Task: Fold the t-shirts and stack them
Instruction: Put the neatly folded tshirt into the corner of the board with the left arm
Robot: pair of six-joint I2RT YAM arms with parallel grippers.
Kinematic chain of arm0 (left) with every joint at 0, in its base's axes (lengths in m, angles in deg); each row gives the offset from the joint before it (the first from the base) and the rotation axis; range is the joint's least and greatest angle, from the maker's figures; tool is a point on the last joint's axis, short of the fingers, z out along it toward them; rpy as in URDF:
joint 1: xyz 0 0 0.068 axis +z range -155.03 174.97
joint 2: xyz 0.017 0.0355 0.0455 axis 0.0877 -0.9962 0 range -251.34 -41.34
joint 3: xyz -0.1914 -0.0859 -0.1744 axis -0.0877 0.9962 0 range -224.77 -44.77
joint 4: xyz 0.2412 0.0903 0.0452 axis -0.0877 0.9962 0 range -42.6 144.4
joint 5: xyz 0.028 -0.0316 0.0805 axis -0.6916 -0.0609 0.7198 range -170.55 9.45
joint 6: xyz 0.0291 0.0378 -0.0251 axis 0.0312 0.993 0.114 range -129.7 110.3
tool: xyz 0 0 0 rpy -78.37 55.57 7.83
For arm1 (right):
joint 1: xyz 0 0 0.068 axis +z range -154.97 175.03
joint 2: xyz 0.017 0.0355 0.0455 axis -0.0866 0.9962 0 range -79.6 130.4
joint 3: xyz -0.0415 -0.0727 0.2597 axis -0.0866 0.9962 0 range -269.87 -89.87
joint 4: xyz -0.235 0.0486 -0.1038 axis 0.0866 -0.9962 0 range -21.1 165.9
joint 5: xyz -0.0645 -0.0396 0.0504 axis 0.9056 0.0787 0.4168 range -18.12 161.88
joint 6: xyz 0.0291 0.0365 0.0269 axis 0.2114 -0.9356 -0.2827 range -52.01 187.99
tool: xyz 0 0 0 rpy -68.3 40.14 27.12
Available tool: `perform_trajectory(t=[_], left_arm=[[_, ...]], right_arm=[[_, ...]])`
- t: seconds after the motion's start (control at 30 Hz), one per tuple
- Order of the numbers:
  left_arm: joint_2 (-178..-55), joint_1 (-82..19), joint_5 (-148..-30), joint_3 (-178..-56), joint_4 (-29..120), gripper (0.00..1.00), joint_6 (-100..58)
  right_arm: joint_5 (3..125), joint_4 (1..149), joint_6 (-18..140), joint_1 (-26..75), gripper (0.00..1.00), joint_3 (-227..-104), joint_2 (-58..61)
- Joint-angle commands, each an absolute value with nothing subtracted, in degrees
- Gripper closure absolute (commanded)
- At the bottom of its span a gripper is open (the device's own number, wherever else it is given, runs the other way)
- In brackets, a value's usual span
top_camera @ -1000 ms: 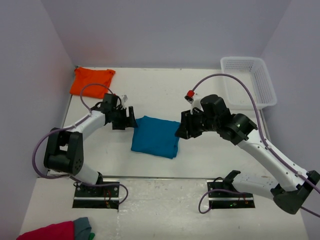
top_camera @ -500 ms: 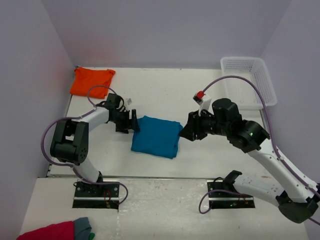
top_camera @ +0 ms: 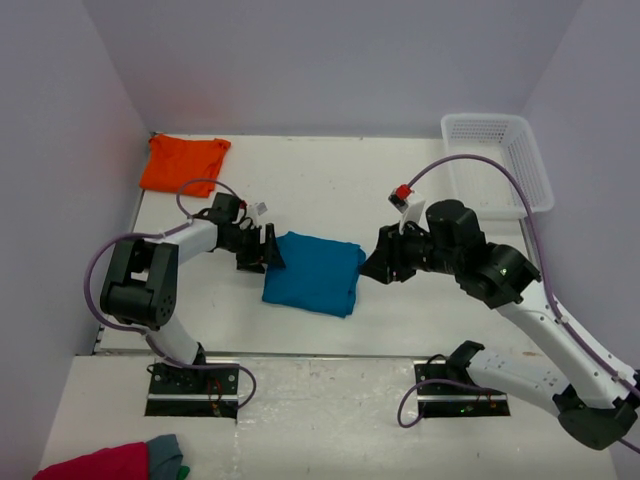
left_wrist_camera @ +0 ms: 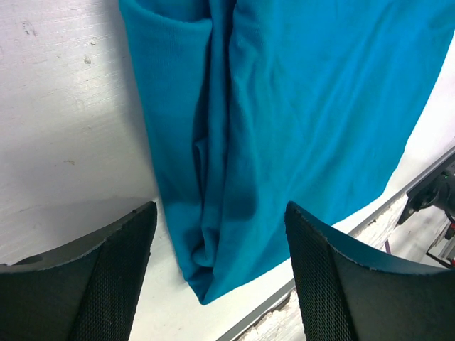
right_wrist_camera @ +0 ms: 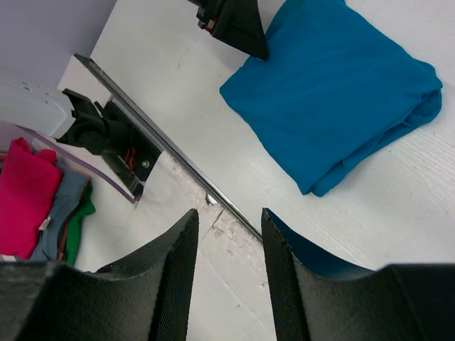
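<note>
The teal-blue t-shirt [top_camera: 312,273] lies folded in a rough square mid-table. My left gripper [top_camera: 268,250] is at its left edge. In the left wrist view that gripper [left_wrist_camera: 220,277] is open, and its fingers [left_wrist_camera: 106,284] straddle the shirt's [left_wrist_camera: 298,121] bunched folded edge from above. My right gripper [top_camera: 372,265] hovers at the shirt's right edge. It is open [right_wrist_camera: 227,277] with nothing between its fingers [right_wrist_camera: 302,284], and the teal shirt [right_wrist_camera: 334,92] lies ahead of it. The orange t-shirt [top_camera: 183,162] lies folded in the back left corner.
A white mesh basket [top_camera: 498,160] stands at the back right. A pile of crimson-pink, grey and green cloth [right_wrist_camera: 28,192] sits below the table's near left edge, also in the top view as the pink and grey cloth [top_camera: 110,462]. Purple walls close the sides and back.
My left gripper has slid right up to the teal shirt's left edge. The right arm has shifted a little to the right and lifted, staying at the shirt's right edge.
</note>
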State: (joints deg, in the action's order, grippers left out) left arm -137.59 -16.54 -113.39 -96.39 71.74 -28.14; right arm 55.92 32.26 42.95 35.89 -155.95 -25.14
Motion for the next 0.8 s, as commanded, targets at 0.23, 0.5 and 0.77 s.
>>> perform_trajectory(t=[0.23,0.5,0.77], left_arm=[[-140.65,-15.58,-110.0,-97.42,73.24,0.24,-26.84],[-145.22,-21.44,-108.06,-95.67,71.14,0.24,-29.56],[-151.29,-30.24,-107.63,-92.41,60.68,0.48,-37.82]], right_arm=[[56.33,33.97,41.53,35.73,0.58,-157.28,-26.68],[56.15,34.15,41.62,35.2,0.58,-157.46,-26.95],[53.35,35.38,41.09,34.06,0.58,-156.05,-27.56]])
